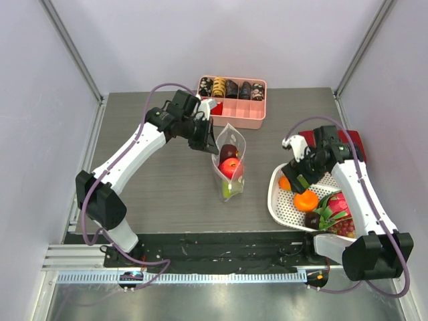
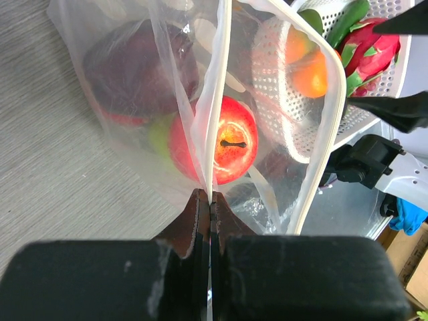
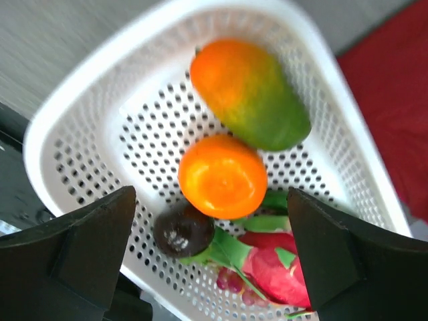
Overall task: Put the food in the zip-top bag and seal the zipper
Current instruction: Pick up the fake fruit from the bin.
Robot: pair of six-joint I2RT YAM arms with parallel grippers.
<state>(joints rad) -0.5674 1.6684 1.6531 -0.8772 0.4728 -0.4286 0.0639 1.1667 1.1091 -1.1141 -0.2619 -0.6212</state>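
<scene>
Mid-desk, the left gripper [image 2: 210, 198] pinches the whitish zipper strip [image 2: 219, 87] of the clear polka-dot plastic bag [image 1: 231, 175], propping its mouth open for loading. The right gripper [image 3: 214, 251], spread, hovers over a glossy round orange fruit [image 3: 222, 176] in the white perforated basket [image 3: 144, 127] by the right edge.

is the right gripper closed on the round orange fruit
No, the right gripper is wide open over the white basket, fingers clear of the round orange fruit.

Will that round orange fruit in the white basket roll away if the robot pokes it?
Probably a little: the orange fruit looks like a smooth ball, so it may roll. It likely won't go far, hemmed in by the mango-like fruit, the dark fruit and the basket wall. Its glossy skin could be slippery.
</scene>
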